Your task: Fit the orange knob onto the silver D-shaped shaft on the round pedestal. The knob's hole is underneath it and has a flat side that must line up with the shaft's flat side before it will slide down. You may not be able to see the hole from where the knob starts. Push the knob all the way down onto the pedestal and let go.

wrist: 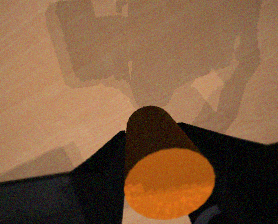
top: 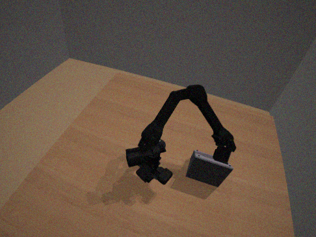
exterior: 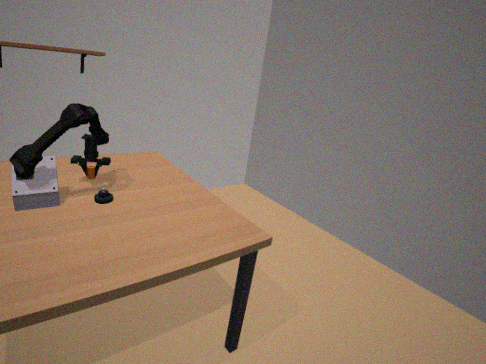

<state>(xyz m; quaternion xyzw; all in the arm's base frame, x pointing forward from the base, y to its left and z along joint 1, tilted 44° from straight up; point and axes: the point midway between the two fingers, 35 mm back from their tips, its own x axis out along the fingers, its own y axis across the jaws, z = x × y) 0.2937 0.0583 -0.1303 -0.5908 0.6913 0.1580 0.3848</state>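
Top view: arm bent over wooden surface (top: pixel 107 123) (exterior: pixel 150 224) (wrist: pixel 30 110); knob and pedestal not visible here.

Exterior: orange knob (exterior: pixel 91 172) (wrist: pixel 170 183) between fingertips of tool (exterior: pixel 91 173) (wrist: pixel 151 132), which is clamped on it. Round pedestal (exterior: pixel 103 198) near, apart from knob, its shaft (exterior: pixel 104 191) bare.

Wrist: knob's round top faces camera, dark finger either side; pedestal out of sight.

1. Looks like a lab or workshop corner, though which one cannot be told.
2. A robot arm (top: pixel 166 111) (exterior: pixel 55 131) stands on a wooden table (top: pixel 107 126) (exterior: pixel 150 234) with a dark leg.
3. Plain grey walls (top: pixel 182 32) (exterior: pixel 175 74) carry a wooden shelf (exterior: pixel 55 49).
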